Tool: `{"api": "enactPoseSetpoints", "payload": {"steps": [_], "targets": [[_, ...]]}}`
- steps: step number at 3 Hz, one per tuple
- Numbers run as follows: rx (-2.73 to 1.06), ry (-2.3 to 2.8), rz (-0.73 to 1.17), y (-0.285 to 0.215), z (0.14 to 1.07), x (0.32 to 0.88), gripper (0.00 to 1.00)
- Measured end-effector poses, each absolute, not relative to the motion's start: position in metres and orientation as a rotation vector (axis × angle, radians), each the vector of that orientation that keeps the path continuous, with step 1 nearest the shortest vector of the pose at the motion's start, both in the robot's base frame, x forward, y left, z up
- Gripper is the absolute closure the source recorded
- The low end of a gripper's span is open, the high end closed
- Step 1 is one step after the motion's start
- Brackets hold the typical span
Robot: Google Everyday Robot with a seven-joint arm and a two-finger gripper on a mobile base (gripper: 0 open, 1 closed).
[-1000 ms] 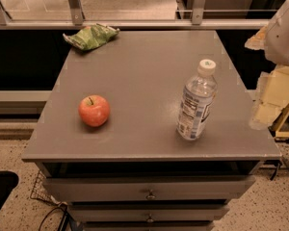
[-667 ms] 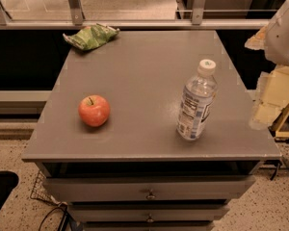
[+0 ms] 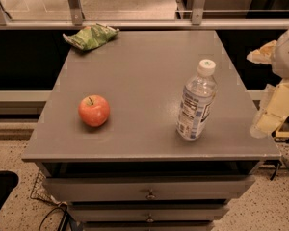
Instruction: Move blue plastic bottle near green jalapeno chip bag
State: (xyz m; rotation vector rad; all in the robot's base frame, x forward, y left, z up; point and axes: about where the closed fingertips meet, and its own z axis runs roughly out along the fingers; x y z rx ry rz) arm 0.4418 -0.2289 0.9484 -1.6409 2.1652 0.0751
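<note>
The blue plastic bottle [image 3: 196, 102] stands upright on the grey cabinet top [image 3: 149, 71], right of centre and near the front. It is clear, with a white cap and a printed label. The green jalapeno chip bag [image 3: 90, 36] lies crumpled at the far left corner of the top. My gripper [image 3: 272, 112] hangs at the right edge of the camera view, beside the cabinet's right side and to the right of the bottle. It is apart from the bottle and holds nothing.
A red apple [image 3: 94, 110] sits on the left front part of the top. The cabinet has drawers [image 3: 149, 194] below its front edge. A metal rail [image 3: 135, 24] runs behind the cabinet. Speckled floor lies around it.
</note>
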Motion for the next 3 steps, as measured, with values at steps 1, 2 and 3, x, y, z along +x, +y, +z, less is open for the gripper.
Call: {"api": "enactPoseSetpoints", "payload": {"steps": [1,2,3], "targets": [[-1.510,2.105,0.281,-0.232,0.916,0.445,0.00],[-1.370,1.994,0.481,-0.225,0.897,0.443,0.00],[-1.258,1.863,0.630,-0.208,0.899,0.440,0.00]]}}
